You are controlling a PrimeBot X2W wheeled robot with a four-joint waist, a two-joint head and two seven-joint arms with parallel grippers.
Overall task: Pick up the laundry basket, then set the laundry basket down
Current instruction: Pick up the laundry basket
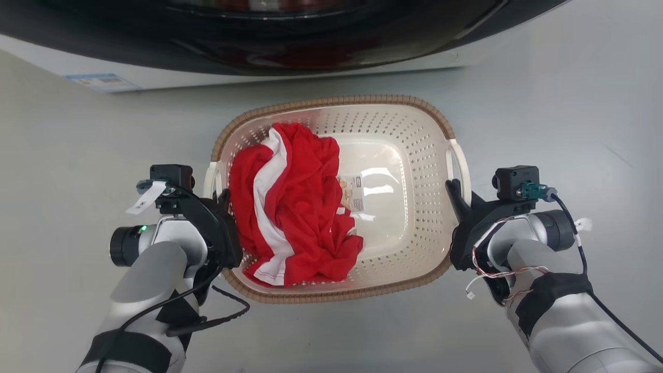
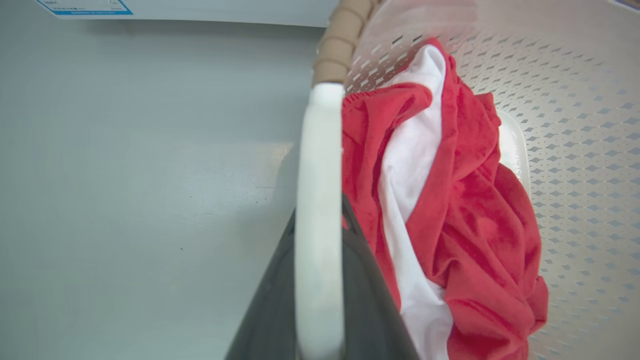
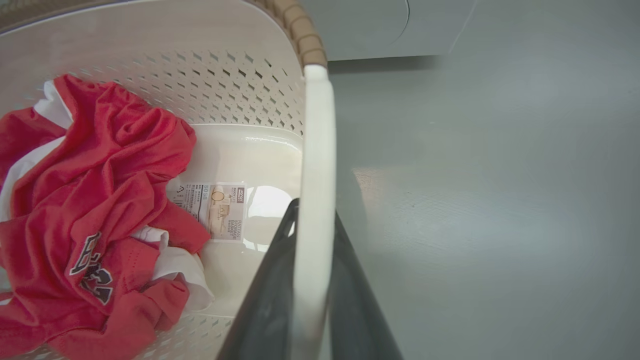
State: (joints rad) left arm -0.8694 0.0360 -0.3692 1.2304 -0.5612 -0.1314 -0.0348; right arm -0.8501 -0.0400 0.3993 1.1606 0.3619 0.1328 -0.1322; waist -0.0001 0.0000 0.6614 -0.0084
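Centred ahead, laundry basket point(image 1: 331, 297), long axis left–right | left gripper point(image 1: 224, 198) closed on left handle point(image 2: 320, 200) | right gripper point(image 1: 453, 187) closed on right handle point(image 3: 315, 190) | both arms equally near | possibly resting on floor point(image 1: 362, 336), lift unclear.

Seen from the head camera, the laundry basket point(image 1: 399, 129), a cream-white rounded rectangle with perforated walls and a brown woven-look rim point(image 1: 331, 100), sits upright at centre, its long sides at 12 and 6 o'clock. Its white handles at 9 and 3 o'clock lie between the fingers of the left gripper point(image 1: 224, 198) and right gripper point(image 1: 452, 187). A small label point(image 1: 354, 192) marks the glossy base.
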